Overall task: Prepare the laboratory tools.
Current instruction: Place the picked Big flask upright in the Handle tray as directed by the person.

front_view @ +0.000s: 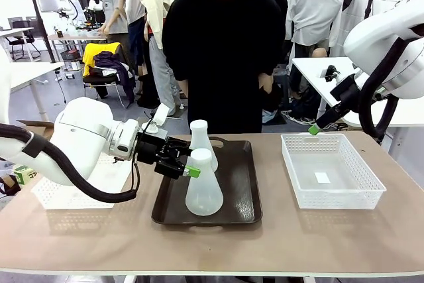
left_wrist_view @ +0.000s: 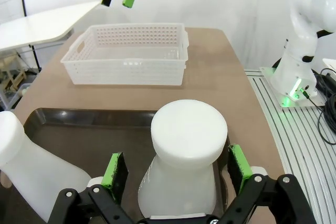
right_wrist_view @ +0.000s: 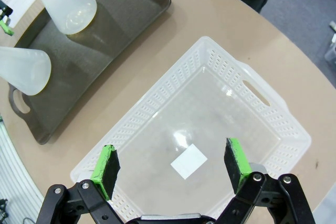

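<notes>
Robotics lab or demo workspace, open-plan and busy. Two white robot arms bolted at a shared brown table (front_view: 331, 236); one arm's base (left_wrist_view: 294, 85) sits on an aluminium slotted plate with a green status light and loose cables. A person in black (front_view: 222, 51) stands at the far side. Behind: more white work tables (front_view: 318, 71), office chairs, a chair piled with clothes (front_view: 106, 61), several people standing about, grey floor. On the table a dark tray (front_view: 242, 197) and white mesh baskets (front_view: 331, 170).
</notes>
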Robot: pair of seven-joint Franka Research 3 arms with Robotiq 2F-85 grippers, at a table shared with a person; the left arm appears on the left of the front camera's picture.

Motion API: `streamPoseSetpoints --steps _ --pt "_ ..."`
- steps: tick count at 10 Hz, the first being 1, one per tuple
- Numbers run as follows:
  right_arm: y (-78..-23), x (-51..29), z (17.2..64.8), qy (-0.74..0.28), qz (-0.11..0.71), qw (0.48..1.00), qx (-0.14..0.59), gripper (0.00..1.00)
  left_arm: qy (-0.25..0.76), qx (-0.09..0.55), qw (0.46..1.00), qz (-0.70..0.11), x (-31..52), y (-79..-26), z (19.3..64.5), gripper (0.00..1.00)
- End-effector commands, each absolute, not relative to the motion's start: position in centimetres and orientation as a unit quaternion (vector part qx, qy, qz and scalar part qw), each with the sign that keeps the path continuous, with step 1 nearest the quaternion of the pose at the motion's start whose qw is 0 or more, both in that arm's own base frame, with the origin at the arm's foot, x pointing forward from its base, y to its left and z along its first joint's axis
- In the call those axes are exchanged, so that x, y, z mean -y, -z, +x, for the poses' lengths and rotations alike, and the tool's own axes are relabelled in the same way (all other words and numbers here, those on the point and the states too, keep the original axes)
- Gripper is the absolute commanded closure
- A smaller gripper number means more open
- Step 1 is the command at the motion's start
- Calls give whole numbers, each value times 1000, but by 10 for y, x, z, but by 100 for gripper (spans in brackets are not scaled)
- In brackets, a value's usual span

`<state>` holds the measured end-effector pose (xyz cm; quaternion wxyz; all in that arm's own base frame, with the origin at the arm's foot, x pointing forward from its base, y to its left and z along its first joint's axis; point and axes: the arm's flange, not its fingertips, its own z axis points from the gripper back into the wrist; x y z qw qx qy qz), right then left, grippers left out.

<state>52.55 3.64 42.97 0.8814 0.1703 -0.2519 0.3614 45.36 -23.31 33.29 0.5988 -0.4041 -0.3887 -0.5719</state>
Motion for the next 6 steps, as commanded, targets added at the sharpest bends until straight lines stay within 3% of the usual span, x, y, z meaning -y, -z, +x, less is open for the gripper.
streamPoseSetpoints --steps 1,6 --pt "-429 -36 525 -363 166 882 248 0 575 396 591 -405 233 -334 453 0" --pt "-429 -36 525 -363 166 882 248 0 575 396 591 -405 233 -334 453 0"
